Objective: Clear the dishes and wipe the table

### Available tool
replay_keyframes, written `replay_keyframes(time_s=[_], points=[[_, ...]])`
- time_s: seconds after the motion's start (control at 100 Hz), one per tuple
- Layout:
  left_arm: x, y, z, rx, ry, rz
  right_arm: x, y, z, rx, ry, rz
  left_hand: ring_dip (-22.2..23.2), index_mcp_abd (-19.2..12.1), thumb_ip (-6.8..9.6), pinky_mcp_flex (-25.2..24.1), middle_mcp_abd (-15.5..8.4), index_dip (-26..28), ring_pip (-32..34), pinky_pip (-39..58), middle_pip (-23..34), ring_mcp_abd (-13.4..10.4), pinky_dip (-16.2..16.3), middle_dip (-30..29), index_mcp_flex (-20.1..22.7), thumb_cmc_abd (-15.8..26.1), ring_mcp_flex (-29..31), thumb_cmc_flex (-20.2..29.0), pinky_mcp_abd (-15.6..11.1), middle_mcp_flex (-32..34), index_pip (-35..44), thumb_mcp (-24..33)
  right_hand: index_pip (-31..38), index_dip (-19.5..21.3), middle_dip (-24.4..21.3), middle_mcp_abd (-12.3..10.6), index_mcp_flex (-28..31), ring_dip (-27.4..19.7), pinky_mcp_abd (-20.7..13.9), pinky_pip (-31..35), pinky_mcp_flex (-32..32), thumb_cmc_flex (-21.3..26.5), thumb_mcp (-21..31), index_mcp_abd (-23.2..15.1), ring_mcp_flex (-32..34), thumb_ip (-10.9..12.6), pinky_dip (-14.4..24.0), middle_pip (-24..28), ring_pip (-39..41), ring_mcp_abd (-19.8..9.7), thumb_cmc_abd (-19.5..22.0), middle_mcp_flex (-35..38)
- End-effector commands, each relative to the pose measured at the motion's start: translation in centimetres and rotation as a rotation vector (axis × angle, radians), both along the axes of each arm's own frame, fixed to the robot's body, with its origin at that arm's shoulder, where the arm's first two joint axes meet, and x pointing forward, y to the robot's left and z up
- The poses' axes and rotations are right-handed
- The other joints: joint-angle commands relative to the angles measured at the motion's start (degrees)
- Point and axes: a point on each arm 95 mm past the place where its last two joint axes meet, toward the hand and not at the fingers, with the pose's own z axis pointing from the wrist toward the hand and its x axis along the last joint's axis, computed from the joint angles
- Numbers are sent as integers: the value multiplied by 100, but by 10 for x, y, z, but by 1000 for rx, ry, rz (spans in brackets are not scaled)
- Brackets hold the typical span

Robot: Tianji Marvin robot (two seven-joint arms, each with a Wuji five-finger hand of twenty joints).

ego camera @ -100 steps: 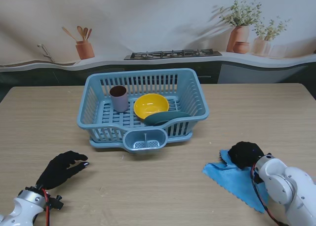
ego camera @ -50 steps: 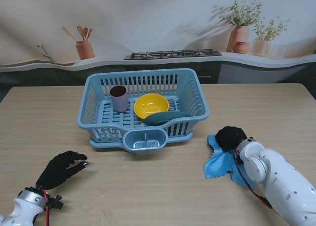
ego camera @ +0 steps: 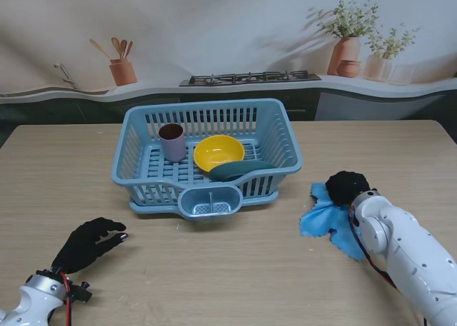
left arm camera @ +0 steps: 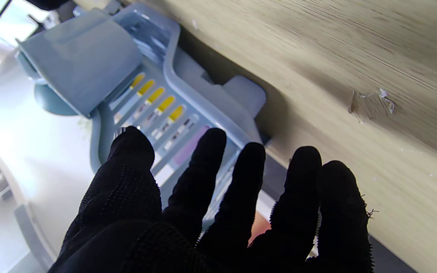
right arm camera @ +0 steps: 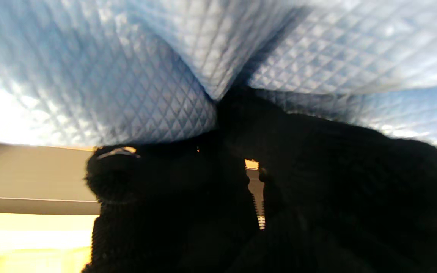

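Observation:
A blue cloth lies bunched on the wooden table at the right, and my right hand in its black glove is shut on its far part. The right wrist view shows the quilted cloth gathered between the black fingers. My left hand rests open near the table's front left, fingers apart, holding nothing; its fingers spread toward the rack. The blue dish rack at centre holds a mauve cup, a yellow bowl and a dark teal dish.
The rack has a small cutlery holder on its near side. Behind the table runs a counter backdrop with a stove, a utensil pot and potted plants. A small scuff marks the table top.
My right hand has dragged the cloth across the table, first away from me and to the left, then a little right again, bunching it. The left hand has stayed still.

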Motion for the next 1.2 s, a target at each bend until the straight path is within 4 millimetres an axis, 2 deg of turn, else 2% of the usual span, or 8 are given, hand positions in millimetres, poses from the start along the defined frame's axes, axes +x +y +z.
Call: replay_keyframes(time_s=[0.0, 0.27, 0.48, 0.63, 0.87, 1.19], points=[[-1, -2, -2, -2, 11, -7, -16, -13, -14, -30, 48, 6, 2, -106, 104, -41, -116, 38, -13, -79, 4, -52, -89, -108, -57, 98, 16, 115, -76, -13, 15, 74, 35, 14, -76, -180, 46, -27, -533, 63, -65, 297, 162, 197, 88, 79, 72, -2, 170, 157, 28, 53], [-2, -2, -2, -1, 8, -8, -60, -30, -24, -7, 100, 4, 0, -108, 102, -41, -117, 37, -14, -79, 2, -50, -89, -110, -57, 98, 14, 109, -77, -11, 15, 75, 45, 7, -72, -154, 47, -27, -513, 75, -65, 302, 177, 220, 95, 80, 77, 5, 179, 178, 13, 56], [-2, -2, -2, -4, 10, -10, -97, -27, -29, 39, 191, 42, 0, -105, 102, -41, -114, 37, -14, -79, 1, -48, -90, -110, -54, 106, 14, 107, -77, -10, 16, 75, 48, 2, -63, -134, 57, -24, -510, 85, -72, 304, 199, 242, 95, 78, 83, 9, 187, 197, -4, 55], [-2, -2, -2, -9, 6, -10, -110, -17, -27, 67, 243, 85, -1, -109, 102, -41, -124, 35, -15, -79, 3, -52, -90, -109, -57, 99, 13, 111, -77, -10, 14, 76, 46, 4, -57, -138, 55, -26, -498, 88, -71, 304, 202, 237, 96, 75, 84, 11, 188, 194, -5, 62], [-3, -2, -2, -12, 4, -9, -102, 8, -23, 99, 276, 138, 0, -106, 102, -41, -112, 36, -14, -79, 0, -51, -90, -110, -53, 97, 15, 113, -77, -10, 17, 76, 40, 8, -50, -158, 57, -28, -500, 89, -81, 301, 201, 235, 95, 73, 89, 0, 190, 194, -4, 60], [-5, -2, -2, -13, -3, -6, -53, 33, -19, 85, 222, 121, -1, -116, 102, -41, -125, 34, -15, -79, -1, -53, -90, -111, -61, 106, 16, 109, -77, -15, 13, 66, 36, 18, -45, -160, 64, -29, -526, 82, -71, 296, 193, 217, 101, 72, 90, -2, 186, 182, 1, 68]])
